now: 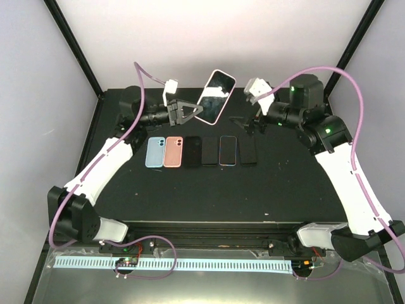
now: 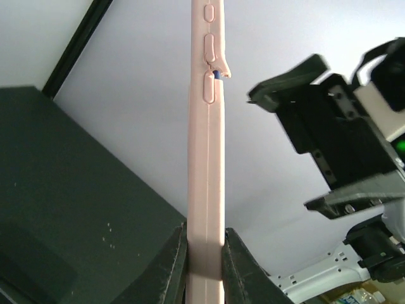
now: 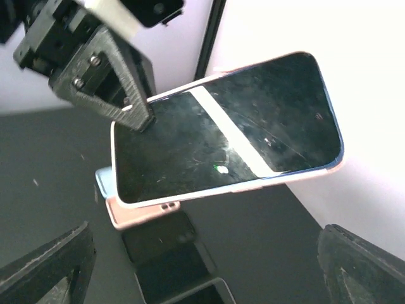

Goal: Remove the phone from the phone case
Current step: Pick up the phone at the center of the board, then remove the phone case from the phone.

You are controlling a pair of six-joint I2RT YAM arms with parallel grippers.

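Note:
The phone (image 1: pixel 216 95) has a dark screen and sits in a pale pink phone case (image 2: pixel 205 158), held in the air over the back of the table. My left gripper (image 1: pixel 189 113) is shut on its lower end, with the case edge-on between the fingers (image 2: pixel 243 272). Near the upper side buttons, the case lip stands off and a bit of blue phone edge (image 2: pixel 217 75) shows. In the right wrist view the phone (image 3: pixel 228 133) faces the camera, tilted. My right gripper (image 1: pixel 249 125) hangs open just right of the phone and touches nothing, its fingers (image 3: pixel 44 266) spread wide.
A row lies on the black mat (image 1: pixel 190 190): a light blue case (image 1: pixel 154 152), a salmon case (image 1: pixel 173 152), dark cases (image 1: pixel 192 152) and a blue-rimmed phone (image 1: pixel 228 151). Black frame posts (image 1: pixel 76 44) rise at the back corners.

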